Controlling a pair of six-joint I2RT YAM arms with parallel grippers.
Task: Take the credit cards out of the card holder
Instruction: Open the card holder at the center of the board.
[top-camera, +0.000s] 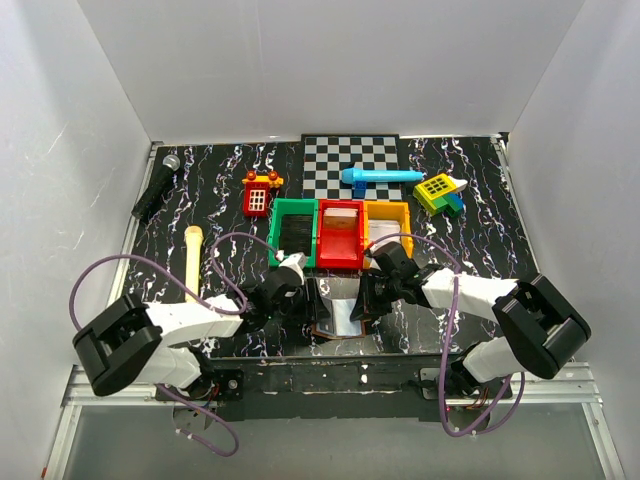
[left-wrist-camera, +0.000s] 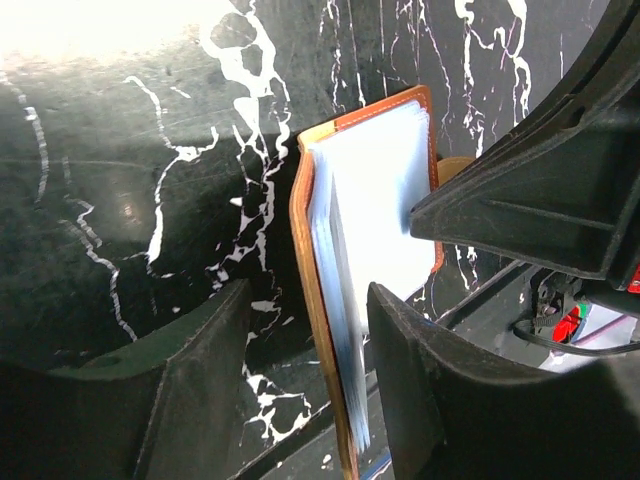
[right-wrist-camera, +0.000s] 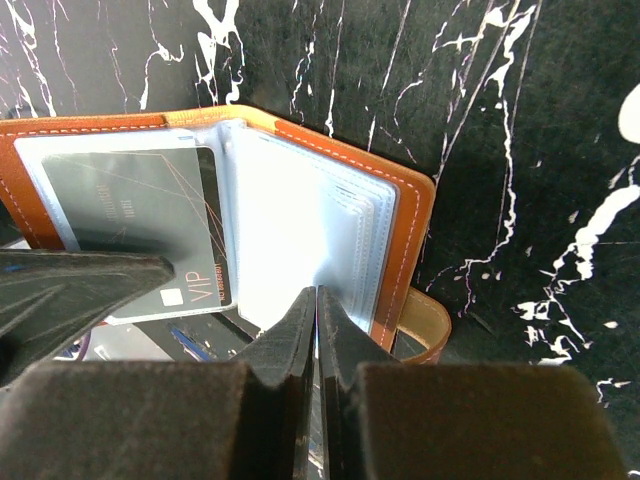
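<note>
The brown card holder (top-camera: 338, 318) lies open like a book near the table's front edge, between both grippers. In the right wrist view its pale blue-grey sleeves (right-wrist-camera: 300, 220) fan up, and a grey credit card marked VIP (right-wrist-camera: 140, 220) sits in the left panel's sleeve. My right gripper (right-wrist-camera: 317, 295) is shut, pinching a thin clear sleeve of the holder. My left gripper (left-wrist-camera: 308, 300) is open. The holder's brown cover and pages (left-wrist-camera: 370, 200) stand edge-on between its fingers, nearer the right finger (left-wrist-camera: 430, 400), with a gap to the left one.
Green (top-camera: 293, 232), red (top-camera: 340, 235) and yellow (top-camera: 388, 225) bins stand just behind the holder. Farther back are a checkered mat (top-camera: 350, 160), a blue toy (top-camera: 380, 177), a red toy house (top-camera: 260, 193) and a yellow-green block (top-camera: 440, 193). A microphone (top-camera: 157, 187) and a cream stick (top-camera: 192, 262) lie left.
</note>
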